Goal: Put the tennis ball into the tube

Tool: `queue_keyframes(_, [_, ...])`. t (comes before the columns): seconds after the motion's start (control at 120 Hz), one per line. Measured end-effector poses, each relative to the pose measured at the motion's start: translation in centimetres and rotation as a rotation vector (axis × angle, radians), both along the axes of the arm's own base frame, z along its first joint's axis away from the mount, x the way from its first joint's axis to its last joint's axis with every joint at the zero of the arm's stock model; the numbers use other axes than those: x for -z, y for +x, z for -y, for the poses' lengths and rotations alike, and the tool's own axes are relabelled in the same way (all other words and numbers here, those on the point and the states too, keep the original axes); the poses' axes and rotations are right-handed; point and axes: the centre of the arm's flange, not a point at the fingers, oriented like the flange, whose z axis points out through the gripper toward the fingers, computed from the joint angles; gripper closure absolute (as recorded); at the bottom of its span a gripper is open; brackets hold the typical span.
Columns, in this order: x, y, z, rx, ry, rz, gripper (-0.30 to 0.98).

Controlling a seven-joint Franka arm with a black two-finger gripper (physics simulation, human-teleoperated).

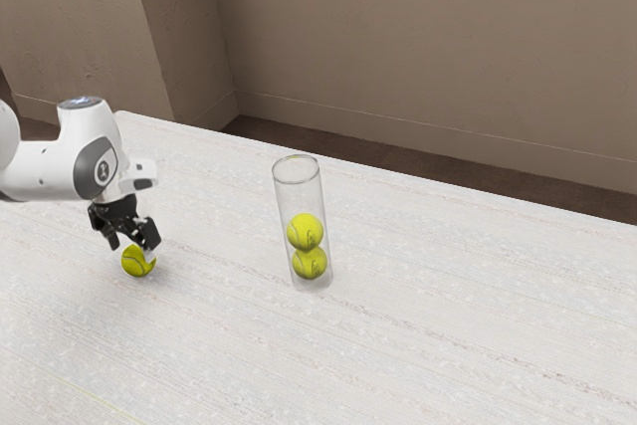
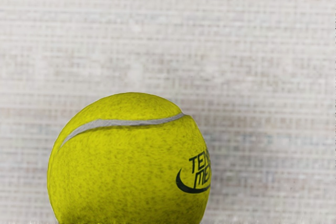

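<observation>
I have the arm (image 1: 50,174) bent downward, its pincer (image 1: 132,247) pointing at the table (image 1: 428,335) with fingers spread, the loose tennis ball (image 1: 136,265) right below it and the upright clear tube (image 1: 298,188), holding two balls (image 1: 306,231), well apart from it.

And we're indoors, in a room of unclear kind: brown-beige plastered walls (image 1: 418,37), a matching flat baseboard (image 1: 448,140), dark brown floor (image 1: 448,172), a whitish, streaky-grained tabletop (image 1: 448,296).
</observation>
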Motion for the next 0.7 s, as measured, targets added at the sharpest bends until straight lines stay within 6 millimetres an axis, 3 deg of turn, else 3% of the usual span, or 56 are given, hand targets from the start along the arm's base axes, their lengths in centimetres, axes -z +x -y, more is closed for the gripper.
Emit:
queue_keyframes(0.433, [1.5, 0.1, -0.1, 0.025, -0.031, -0.027, 0.0])
queue_keyframes(0.7, [2.4, 0.9, -1.3, 0.049, -0.045, -0.021, 0.0])
